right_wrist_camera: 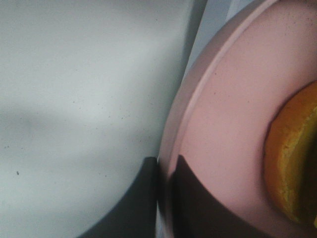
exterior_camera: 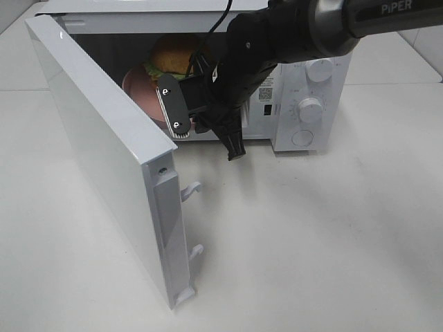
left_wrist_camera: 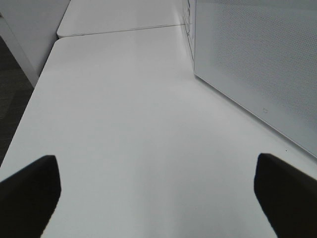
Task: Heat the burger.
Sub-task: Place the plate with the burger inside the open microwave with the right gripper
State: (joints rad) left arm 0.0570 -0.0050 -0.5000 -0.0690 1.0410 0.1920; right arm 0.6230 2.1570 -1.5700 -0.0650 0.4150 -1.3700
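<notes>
Microwave (exterior_camera: 311,104) — door (exterior_camera: 97,159) standing wide open, its free edge with latch hooks (exterior_camera: 194,188) jutting over the table (exterior_camera: 325,235); tabletop lying open beside the right arm (exterior_camera: 297,34). Right gripper (right_wrist_camera: 163,173): clenching the rim of the pink plate (right_wrist_camera: 223,114), one finger each side. Burger (right_wrist_camera: 292,163): sitting on that plate inside the cavity, just past the fingertips, not touching them. Left gripper (left_wrist_camera: 158,198): jaws spread, grasping nothing — hovering over the table, a perforated white panel (left_wrist_camera: 257,64) close alongside.
</notes>
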